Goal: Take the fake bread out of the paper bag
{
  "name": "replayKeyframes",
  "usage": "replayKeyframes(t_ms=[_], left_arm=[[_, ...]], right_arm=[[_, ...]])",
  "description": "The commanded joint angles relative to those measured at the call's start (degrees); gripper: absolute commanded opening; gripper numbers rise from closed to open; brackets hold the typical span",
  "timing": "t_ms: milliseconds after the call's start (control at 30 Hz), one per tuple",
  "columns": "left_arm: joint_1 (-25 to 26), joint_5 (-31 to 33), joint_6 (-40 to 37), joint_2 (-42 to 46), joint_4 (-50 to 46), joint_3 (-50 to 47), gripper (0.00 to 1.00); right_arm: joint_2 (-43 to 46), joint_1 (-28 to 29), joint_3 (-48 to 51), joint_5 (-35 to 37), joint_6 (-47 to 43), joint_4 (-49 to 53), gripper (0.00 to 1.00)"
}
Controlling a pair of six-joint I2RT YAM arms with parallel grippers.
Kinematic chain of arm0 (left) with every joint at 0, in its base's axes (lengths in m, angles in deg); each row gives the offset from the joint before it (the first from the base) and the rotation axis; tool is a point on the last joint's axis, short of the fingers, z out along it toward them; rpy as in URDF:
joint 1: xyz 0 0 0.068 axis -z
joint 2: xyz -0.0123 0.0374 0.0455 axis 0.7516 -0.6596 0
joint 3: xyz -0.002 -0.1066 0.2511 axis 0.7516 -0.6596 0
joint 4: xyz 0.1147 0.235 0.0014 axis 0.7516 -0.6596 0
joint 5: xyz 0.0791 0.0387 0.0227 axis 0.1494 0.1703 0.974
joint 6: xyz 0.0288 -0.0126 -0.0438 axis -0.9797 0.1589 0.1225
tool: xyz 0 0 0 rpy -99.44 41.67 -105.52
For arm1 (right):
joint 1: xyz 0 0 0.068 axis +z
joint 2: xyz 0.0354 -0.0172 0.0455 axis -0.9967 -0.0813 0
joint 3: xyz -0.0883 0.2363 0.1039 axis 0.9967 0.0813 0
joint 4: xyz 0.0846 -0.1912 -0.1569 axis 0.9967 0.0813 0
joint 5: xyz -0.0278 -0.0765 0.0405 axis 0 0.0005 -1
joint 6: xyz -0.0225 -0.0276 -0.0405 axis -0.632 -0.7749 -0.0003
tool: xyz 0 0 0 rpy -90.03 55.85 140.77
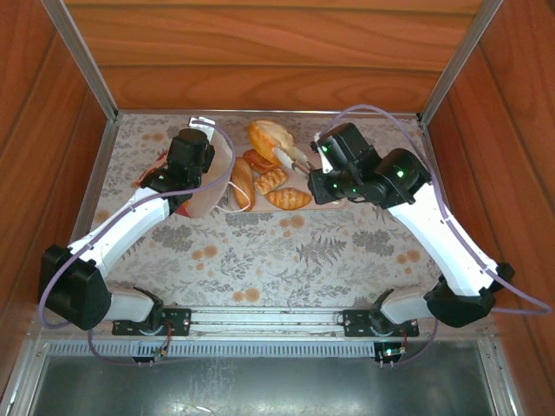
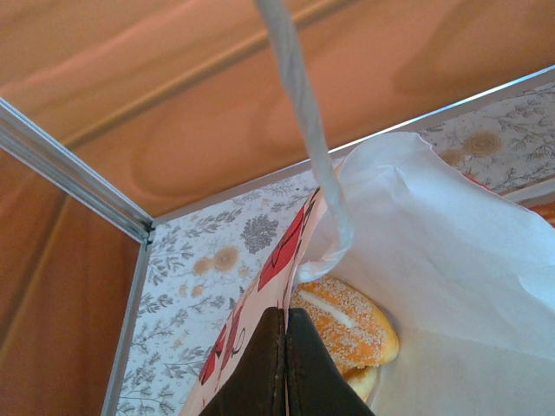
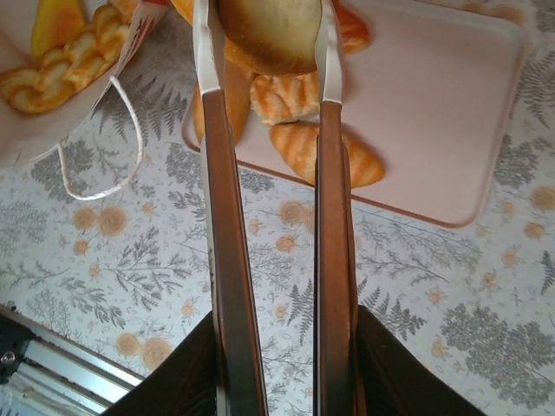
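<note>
The white paper bag (image 1: 217, 179) with red marks lies at the back left, its mouth toward the pink tray (image 1: 305, 184). My left gripper (image 1: 199, 173) is shut on the bag's upper edge (image 2: 299, 251), its jaws pressed together on the paper. Inside the bag lie an orange sugared bun (image 2: 347, 319) and a knobbly twisted stick (image 3: 61, 62). My right gripper (image 3: 264, 48) is shut on a pair of tongs, with an oval golden loaf (image 3: 264, 24) held above the tray between their tips. On the tray lie a long loaf (image 1: 242, 184) and croissants (image 1: 289, 198).
The bag's string handle (image 3: 104, 173) loops onto the floral tablecloth. Wooden walls with metal corner posts (image 2: 69, 178) enclose the back and sides. The right half of the tray (image 3: 434, 113) is bare. Open tablecloth stretches between the tray and the arm bases.
</note>
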Motion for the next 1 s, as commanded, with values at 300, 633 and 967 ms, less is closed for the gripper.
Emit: replayKeyframes(t_ms=[300,633,967], left_arm=[[-0.03,0.03,0.03,1.67,0.0,0.54,0.0],[-0.03,-0.63,0.4,1.76,0.38,0.34,0.0],[-0.04,-0.86,-0.13,1.76,0.77,-0.14,0.0]], right_arm=[[-0.48,-10.66,11.75,2.86,4.89,-5.08,0.08],[-8.21,-12.5,14.11,2.98,10.55,-8.51,0.1],[-16.33,-12.47,10.11,4.47,13.23,-11.53,0.14]])
